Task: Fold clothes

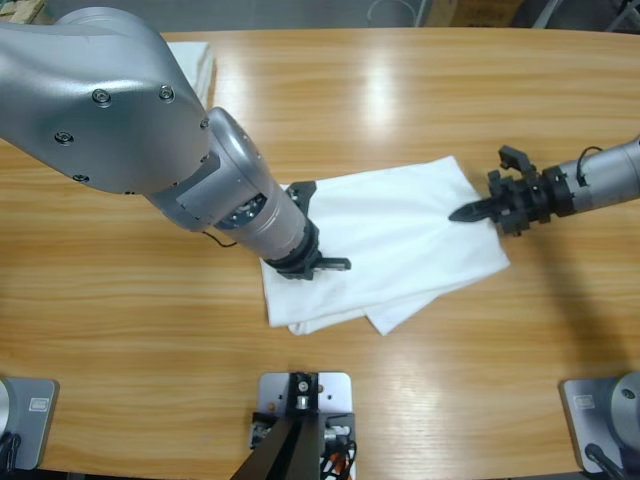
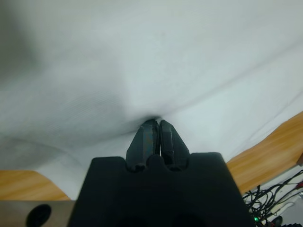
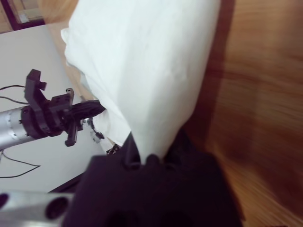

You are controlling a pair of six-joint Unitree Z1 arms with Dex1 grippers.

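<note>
Right gripper [image 1: 466,213] is masked by the draped T-shirt [image 1: 400,235] at the wrist but seen clamped on its edge overhead; left gripper [image 2: 155,124] is closed, fabric pinched.

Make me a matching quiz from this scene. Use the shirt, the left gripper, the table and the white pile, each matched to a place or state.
Things:
1 shirt
2 left gripper
3 table
4 white pile

Places or states:
a wooden
b jaws shut, tips in cloth
c top left of the high view
d lying mid-table

Pairs: 1-d; 2-b; 3-a; 4-c
</note>
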